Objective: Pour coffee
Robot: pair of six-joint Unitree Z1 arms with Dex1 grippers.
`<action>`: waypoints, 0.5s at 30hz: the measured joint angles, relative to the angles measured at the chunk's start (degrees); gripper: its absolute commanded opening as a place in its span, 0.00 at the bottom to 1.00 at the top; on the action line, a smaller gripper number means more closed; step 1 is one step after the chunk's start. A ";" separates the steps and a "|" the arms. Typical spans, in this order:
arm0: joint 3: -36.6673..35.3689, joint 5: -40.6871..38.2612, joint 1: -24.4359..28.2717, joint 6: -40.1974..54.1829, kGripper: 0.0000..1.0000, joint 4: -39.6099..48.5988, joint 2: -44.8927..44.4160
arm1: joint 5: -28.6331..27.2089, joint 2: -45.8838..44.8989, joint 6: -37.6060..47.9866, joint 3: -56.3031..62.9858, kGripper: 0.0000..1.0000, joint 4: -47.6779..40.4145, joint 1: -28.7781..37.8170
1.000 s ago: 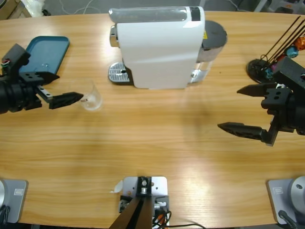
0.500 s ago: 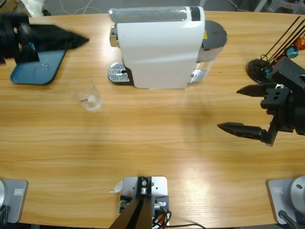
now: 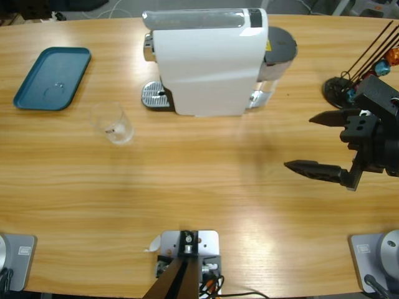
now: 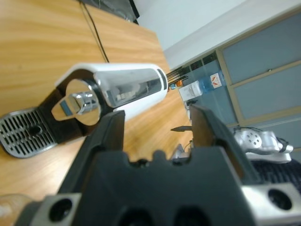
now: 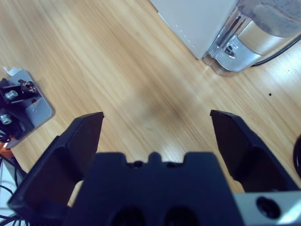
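Teal plastic shows first at the far left of the high view, a shallow tray point(image 3: 52, 78) lying flat and apparently bare. Just right of it and nearer the camera stands a clear glass point(image 3: 113, 124), upright, apart from both tray and coffee machine point(image 3: 209, 61). I can see no coffee anywhere: the glass looks empty or nearly so, with only a faint dark speck near its base, and nothing sits on the machine's drip grate point(image 3: 154, 96).

By my judgement the glass is light, rigid, smooth-walled and breakable, so it would slip under a loose pinch and crack under a hard one. The safest hold looks to be across its middle, below the rim, kept upright once liquid is in it.

The left gripper point(image 4: 157, 136) only just shows at the top left edge of the high view; its own camera shows the jaws parted with nothing between them, tilted up toward the machine's spout point(image 4: 80, 101) and the room beyond. At the bottom left corner of that view a blurred curved edge may be the glass, though I cannot be sure.

Furthest right, the right gripper point(image 3: 318, 142) hangs released over bare table point(image 3: 206, 187), jaws wide, well apart from the glass. Its arm is cut off by the frame edge, beside a dark stand of thin rods point(image 3: 355, 75) that is only partly visible.
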 measured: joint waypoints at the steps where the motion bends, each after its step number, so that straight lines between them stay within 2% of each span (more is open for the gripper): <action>1: 0.00 -0.34 0.00 -0.81 0.56 -0.18 1.03 | 0.00 0.00 0.00 0.00 1.00 0.00 0.00; 5: 0.00 -1.89 -0.27 -3.77 0.56 -2.16 5.28 | 0.00 0.00 -0.01 0.00 1.00 0.00 0.00; 7: -0.04 -2.22 -0.58 -5.00 0.52 -3.25 6.97 | 0.00 0.00 -0.01 0.00 1.00 0.00 0.00; 11: -0.70 -2.35 -0.99 -5.58 0.50 -4.43 9.18 | 0.00 0.00 -0.01 0.00 1.00 0.00 0.00; 13: -1.10 -2.35 -1.17 -5.63 0.44 -5.01 9.91 | 0.00 0.00 -0.01 0.00 1.00 0.00 0.00; 15: -1.28 -2.35 -1.30 -5.69 0.43 -5.57 10.36 | 0.00 0.00 -0.01 0.00 1.00 0.00 0.00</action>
